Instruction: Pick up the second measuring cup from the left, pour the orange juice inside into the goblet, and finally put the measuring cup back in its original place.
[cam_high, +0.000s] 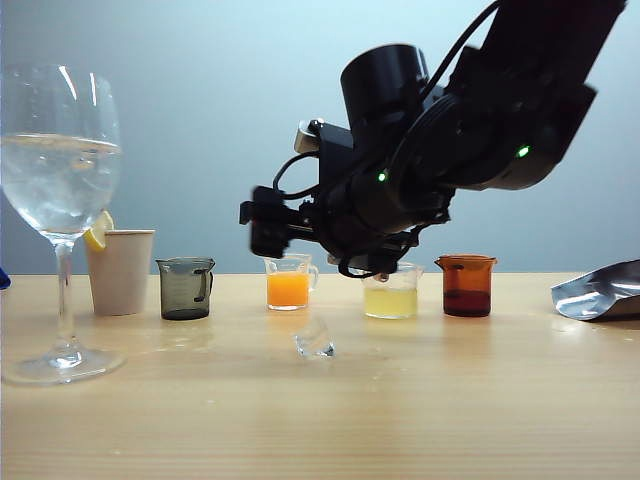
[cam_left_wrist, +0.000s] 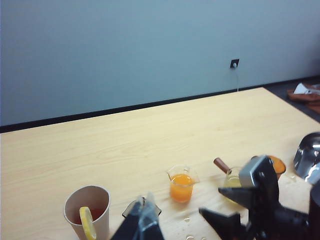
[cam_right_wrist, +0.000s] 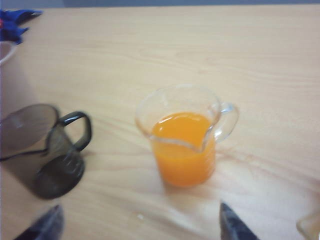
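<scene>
Right gripper (cam_right_wrist: 137, 225): two dark fingertips (cam_right_wrist: 234, 226) set wide apart, nothing between them, hanging above bare table short of the second measuring cup (cam_right_wrist: 185, 135). In the exterior view this gripper (cam_high: 266, 222) sits centre frame on a big black arm reaching in from the upper right, held above the tabletop in front of the cup row.

Left gripper (cam_left_wrist: 145, 222): only the finger ends show at the bottom edge of its wrist view, close together and blurred; cannot tell if closed. Nothing seen held. It is over the near side of the table, in front of the cup row as its camera looks on.

Second measuring cup (cam_high: 289, 282): upright on the table (cam_high: 320, 420), untouched, more than half full of orange juice (cam_right_wrist: 181, 150). Exterior view: just left of centre, directly behind and below the right gripper.

Smoky cup (cam_high: 186, 288) next to it on the left. Further left a paper cup (cam_high: 120, 270) with a lemon slice on its rim. Goblet (cam_high: 60, 220) at far left, nearest the camera, holding clear liquid, well apart from the juice cup.

Right of the juice cup: pale yellow cup (cam_high: 391, 293), then amber cup (cam_high: 466, 285). Silver metal scoop (cam_high: 600, 292) at right edge. Small clear piece (cam_high: 314, 340) lies on the table in front of the row.
</scene>
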